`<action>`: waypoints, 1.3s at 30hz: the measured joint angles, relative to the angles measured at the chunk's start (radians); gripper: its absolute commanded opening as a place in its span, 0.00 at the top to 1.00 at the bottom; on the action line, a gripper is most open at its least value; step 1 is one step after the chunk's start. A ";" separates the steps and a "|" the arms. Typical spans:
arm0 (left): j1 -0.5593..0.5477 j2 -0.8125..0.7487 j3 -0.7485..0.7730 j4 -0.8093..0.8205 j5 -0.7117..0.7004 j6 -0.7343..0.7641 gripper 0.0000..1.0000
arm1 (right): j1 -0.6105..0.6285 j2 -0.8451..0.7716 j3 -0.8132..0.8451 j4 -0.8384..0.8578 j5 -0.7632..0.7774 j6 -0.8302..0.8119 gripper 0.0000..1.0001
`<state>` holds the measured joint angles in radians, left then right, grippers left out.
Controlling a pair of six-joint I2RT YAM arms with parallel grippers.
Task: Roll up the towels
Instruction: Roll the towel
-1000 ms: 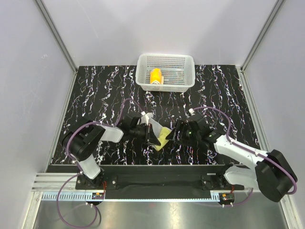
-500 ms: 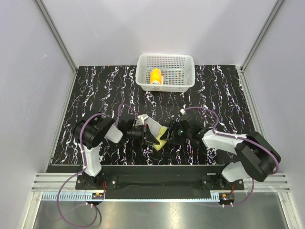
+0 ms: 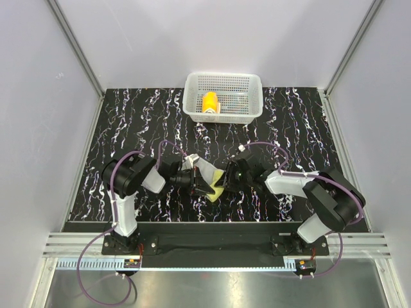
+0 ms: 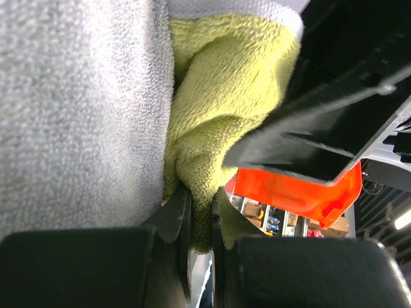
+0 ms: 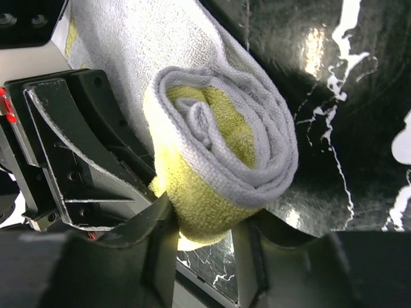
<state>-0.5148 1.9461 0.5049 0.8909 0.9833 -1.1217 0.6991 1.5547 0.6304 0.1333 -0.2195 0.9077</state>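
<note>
Between right fingers (image 5: 158,242): rolled grey towel (image 5: 225,147); left fingers (image 4: 174,217) pinching edge.

Two towels showed: one bright orange rolled towel (image 3: 209,102) and one light grey towel with yellow-green blotches (image 3: 216,187). There was one white perforated plastic basket (image 3: 223,75), one black marbled surface (image 3: 141,122), and two grippers: left gripper (image 4: 200,212), right gripper (image 5: 202,237).

Towel one: light grey terry towel with yellow-green blotches (image 5: 218,147), wound into a tight spiral roll with a loose grey tail.
Place: front middle of the black marbled surface (image 3: 128,128).
Hold: a yellow-green fold nipped in the left tool (image 4: 199,212); the roll's end sits between the right tool's (image 5: 202,237) fingers.
Towel two: bright orange towel with white marks (image 3: 209,102), rolled, lying at the left end of the white perforated plastic basket (image 3: 223,75).
</note>
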 measured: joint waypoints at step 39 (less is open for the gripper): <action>-0.852 -0.497 0.253 -1.036 -1.553 0.832 0.01 | 0.002 0.016 0.174 -0.348 -0.011 -0.042 0.70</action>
<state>-1.3666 1.4487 0.7578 -0.1452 -0.5701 -0.2897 0.7010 1.5703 0.8040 -0.2142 -0.2306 0.8661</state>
